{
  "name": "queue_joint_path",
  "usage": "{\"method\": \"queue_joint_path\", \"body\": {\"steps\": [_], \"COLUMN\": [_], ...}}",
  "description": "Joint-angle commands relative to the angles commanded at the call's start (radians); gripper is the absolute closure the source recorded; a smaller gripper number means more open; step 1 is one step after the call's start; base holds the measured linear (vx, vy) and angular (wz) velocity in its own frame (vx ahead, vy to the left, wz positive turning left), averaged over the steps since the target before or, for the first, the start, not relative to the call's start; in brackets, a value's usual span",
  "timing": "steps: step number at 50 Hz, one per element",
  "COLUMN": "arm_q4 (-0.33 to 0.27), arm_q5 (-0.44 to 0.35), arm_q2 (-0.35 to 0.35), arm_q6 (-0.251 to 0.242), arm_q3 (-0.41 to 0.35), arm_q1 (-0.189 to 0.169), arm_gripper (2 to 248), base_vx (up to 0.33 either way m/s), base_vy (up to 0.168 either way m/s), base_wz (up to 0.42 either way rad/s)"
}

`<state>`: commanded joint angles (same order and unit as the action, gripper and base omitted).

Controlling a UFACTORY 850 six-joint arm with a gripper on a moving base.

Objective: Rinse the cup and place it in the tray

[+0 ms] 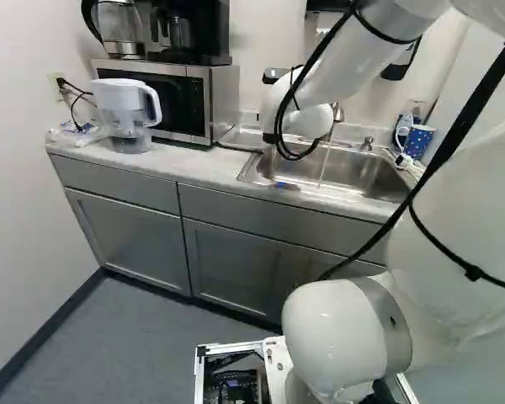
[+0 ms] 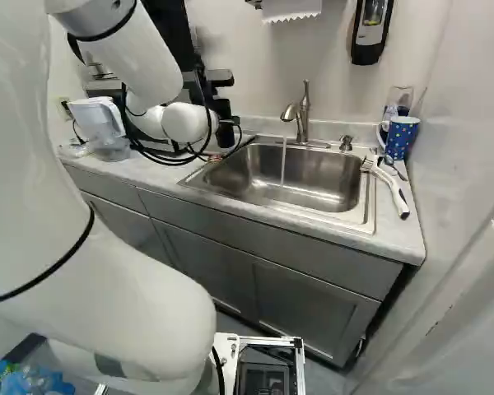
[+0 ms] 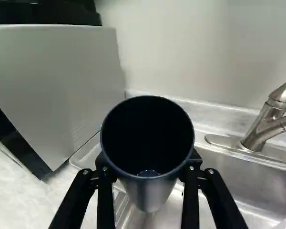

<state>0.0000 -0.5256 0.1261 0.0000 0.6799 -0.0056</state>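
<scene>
I'm clamping the dark metal cup (image 3: 147,140) between both fingers of my gripper (image 2: 225,132); the fingers are pressing its wall from two sides. Cup is tilting, its open mouth facing my wrist camera, a small shiny spot showing down inside; can't tell if that's water. I'm holding it over the near side of the sink (image 2: 300,181) by the microwave (image 3: 62,90), off to one side of the faucet (image 2: 303,115). Faucet is running, a thin stream of water (image 2: 283,164) falling into the basin; cup isn't sitting under it. A shallow metal rim is showing between microwave and sink; can't tell if that's the tray. My arm is reaching forward over the counter (image 1: 210,172), hiding the cup in the left base view. Water pitcher (image 1: 126,109) is standing just beside the microwave. On the sink's other side, a white-handled brush (image 2: 389,185) is lying with its head on the sink rim, and a blue dotted cup (image 2: 401,137) is standing near it.
</scene>
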Motion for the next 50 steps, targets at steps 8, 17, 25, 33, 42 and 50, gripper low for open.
{"method": "queue_joint_path", "body": {"steps": [8,17,25,33,42,50], "arm_q4": [0.0,0.0,0.0,0.0,0.0,0.0], "arm_q5": [0.0,0.0,0.0,0.0,0.0,0.0], "arm_q2": [-0.001,-0.003,-0.01,-0.021,-0.024,-0.022], "arm_q6": [0.0,0.0,0.0,0.0,0.0,0.0], "arm_q3": [0.001,0.003,0.004,0.0,-0.017,-0.036], "arm_q1": [-0.026,-0.055,-0.08,-0.105,-0.134,-0.151], "arm_gripper": [125,125,125,125,125,125], "base_vx": [0.0,0.0,0.0,0.0,0.0,0.0], "base_vy": [0.0,0.0,0.0,0.0,0.0,0.0], "base_wz": [0.0,0.0,0.0,0.0,0.0,0.0]}}
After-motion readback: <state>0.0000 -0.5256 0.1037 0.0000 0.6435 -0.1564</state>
